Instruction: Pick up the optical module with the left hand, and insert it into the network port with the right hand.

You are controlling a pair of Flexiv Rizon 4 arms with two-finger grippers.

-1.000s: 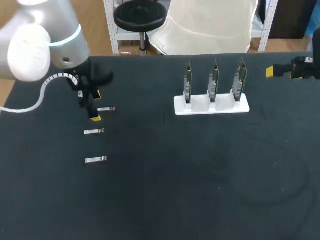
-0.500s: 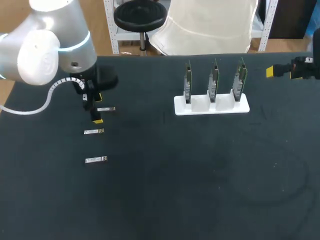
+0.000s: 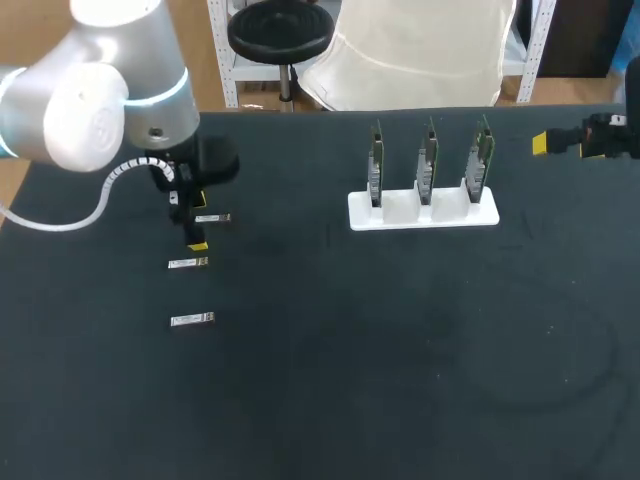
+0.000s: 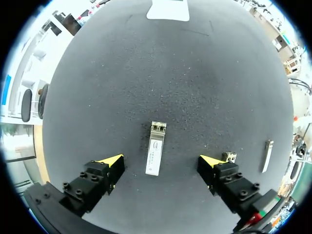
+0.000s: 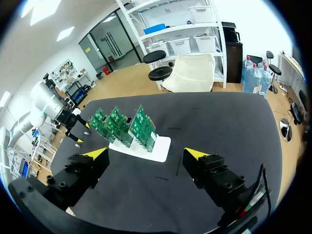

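**Left pincer** [image 4: 161, 162]: fingers spread wide, holding nothing, low over the black table [image 3: 400, 360]. A small silver rectangular optical module [image 4: 155, 156] lies flat between its yellow tips and touches neither. A 2nd silver module [image 3: 188, 263] and a 3rd silver module [image 3: 192, 320] lie nearby.

**Right pincer** [image 5: 145, 154]: likewise wide open and empty, well apart from the white holder [image 3: 423, 212] carrying 3 upright green circuit boards [image 3: 428, 160].
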